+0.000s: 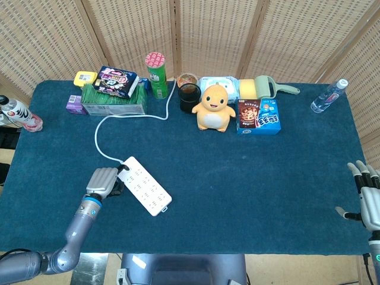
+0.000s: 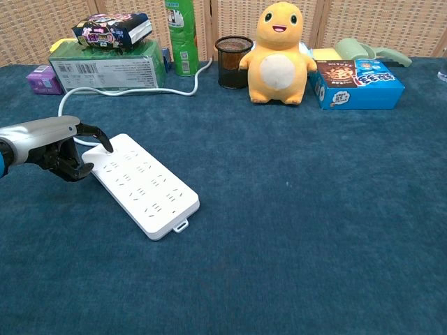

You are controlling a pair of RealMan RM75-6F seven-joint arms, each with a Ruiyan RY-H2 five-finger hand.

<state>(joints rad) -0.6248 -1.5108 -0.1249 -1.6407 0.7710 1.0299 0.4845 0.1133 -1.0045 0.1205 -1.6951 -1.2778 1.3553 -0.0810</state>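
Note:
A white power strip (image 1: pixel 146 184) (image 2: pixel 143 184) lies slantwise on the dark blue tablecloth, its white cable (image 1: pixel 107 121) running back toward the green box. My left hand (image 1: pixel 103 181) (image 2: pixel 57 145) is at the strip's left end, fingers curled, with a fingertip touching the strip's near corner; nothing is gripped. My right hand (image 1: pixel 367 199) hangs at the table's right edge, fingers spread and holding nothing; the chest view does not show it.
Along the back stand a green box (image 1: pixel 113 101) with a snack bag (image 1: pixel 117 81) on top, a green can (image 1: pixel 157 75), a dark mesh cup (image 1: pixel 189 97), an orange plush toy (image 1: pixel 214 108), a blue box (image 1: pixel 259 116) and a water bottle (image 1: pixel 328 96). Another bottle (image 1: pixel 19 112) lies far left.

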